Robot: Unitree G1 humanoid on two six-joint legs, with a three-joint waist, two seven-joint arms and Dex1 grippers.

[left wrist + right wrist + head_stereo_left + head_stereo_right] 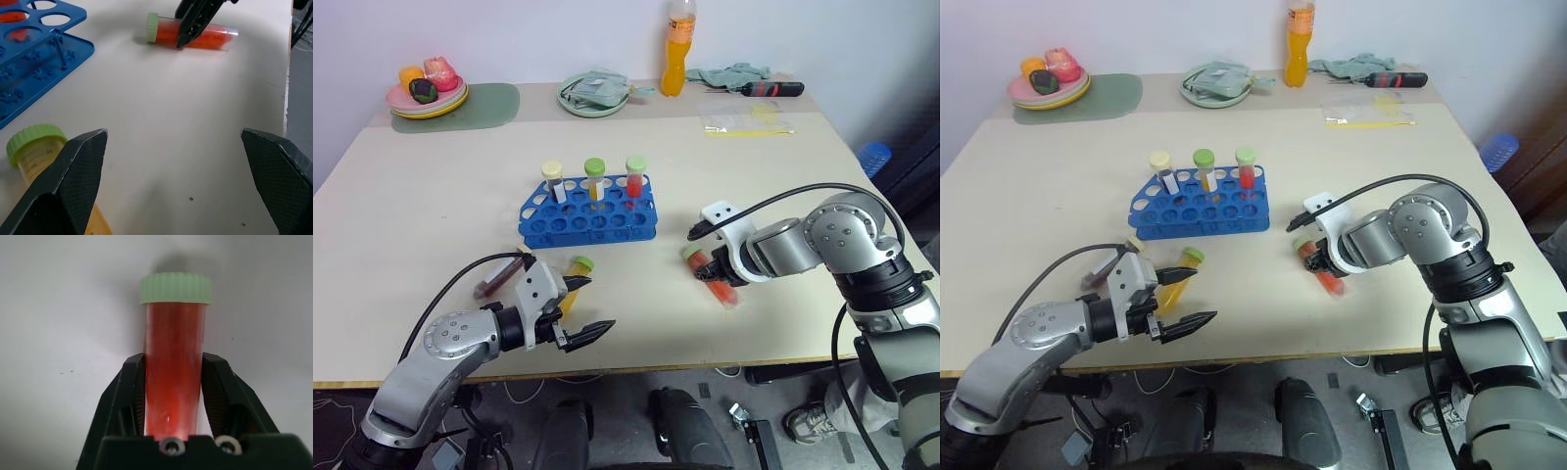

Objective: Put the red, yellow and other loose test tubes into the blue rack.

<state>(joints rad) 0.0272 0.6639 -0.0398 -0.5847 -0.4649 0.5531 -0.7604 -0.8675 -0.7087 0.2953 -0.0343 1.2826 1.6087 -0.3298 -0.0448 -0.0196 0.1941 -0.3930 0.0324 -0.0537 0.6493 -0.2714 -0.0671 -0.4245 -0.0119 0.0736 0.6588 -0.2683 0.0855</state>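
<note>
Right hand [173, 396] has its fingers clamped across the red test tube [173, 377] lying on the tabletop [783, 196], ready to lift it toward the blue rack [589, 220]; left hand [582, 311] gapes empty beside the yellow test tube [574, 279].

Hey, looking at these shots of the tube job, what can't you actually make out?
- Dark brown tube: partly hidden behind the left arm's cable in the head views.
- Yellow tube: lower body covered by the left tool finger in the left wrist view.
- Red tube: whether it has lifted off the table is unclear.
- Print on the tubes standing in the blue rack: too small.
</note>
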